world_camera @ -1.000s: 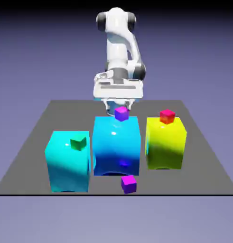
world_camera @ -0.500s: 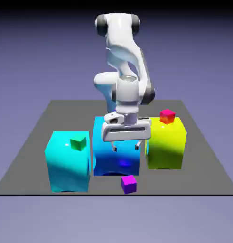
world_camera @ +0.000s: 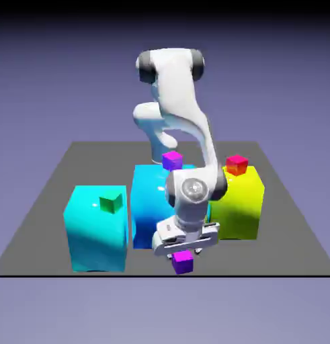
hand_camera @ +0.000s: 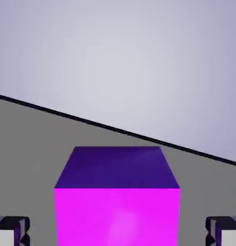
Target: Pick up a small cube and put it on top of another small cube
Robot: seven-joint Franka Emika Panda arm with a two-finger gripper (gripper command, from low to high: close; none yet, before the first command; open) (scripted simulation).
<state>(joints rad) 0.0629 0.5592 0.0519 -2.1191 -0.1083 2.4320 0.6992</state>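
I have the end effector point(world_camera: 182, 254) low over the purple cube point(world_camera: 183, 261) that sits on the desk point(world_camera: 288, 228) near its front edge, just ahead of the blue block point(world_camera: 148, 201). In the hand view the cube point(hand_camera: 117, 202) fills the space between the two fingertips point(hand_camera: 11, 230), which stand apart on either side with grey desk showing in the gaps, so the jaws are spread and nothing is gripped yet. The cube looks centred and square to the fingers, which I judge is why the hand is set this way: closing should meet two flat faces evenly.

A second purple cube point(world_camera: 172, 160) rests on top of the blue block, behind the arm. A green cube point(world_camera: 111, 201) sits on the cyan block point(world_camera: 93, 232) toward the exterior view's left, and a red cube point(world_camera: 236, 164) on the yellow block point(world_camera: 238, 201) toward its right. Any of these small cubes could serve as the base for stacking; I cannot say which is intended.

My reading is that the grasp is the step in hand and the task is early. The desk edge is close, so a nudge while closing could push the cube off.
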